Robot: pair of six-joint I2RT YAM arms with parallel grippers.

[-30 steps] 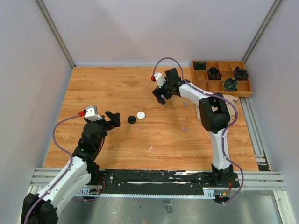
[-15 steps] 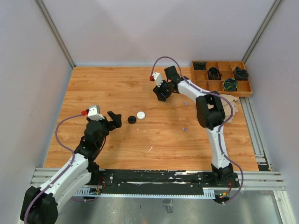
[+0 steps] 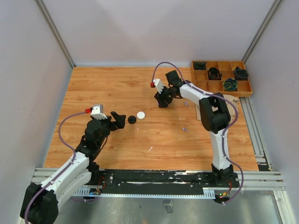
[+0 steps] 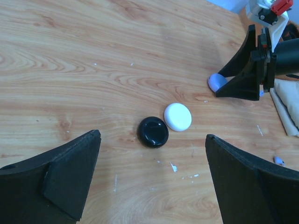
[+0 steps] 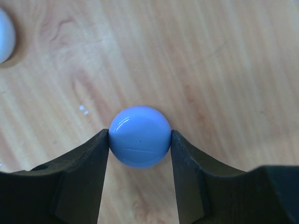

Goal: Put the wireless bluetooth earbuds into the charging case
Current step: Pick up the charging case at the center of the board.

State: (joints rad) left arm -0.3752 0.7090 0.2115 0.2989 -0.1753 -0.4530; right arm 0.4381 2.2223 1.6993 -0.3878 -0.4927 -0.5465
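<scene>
Your left gripper (image 3: 117, 120) stands wide open just before the black case (image 4: 153, 132) and white case (image 4: 177, 116). Farther out, your right gripper (image 3: 163, 100) pinches the lilac case (image 5: 139, 135). The earbuds (image 3: 184, 129) lie loose on the table (image 3: 117, 88), so opening it likely comes next.

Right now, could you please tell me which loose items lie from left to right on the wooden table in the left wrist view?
Glossy black round case → white round case → lilac-blue round case → tiny lilac-white earbud.
</scene>
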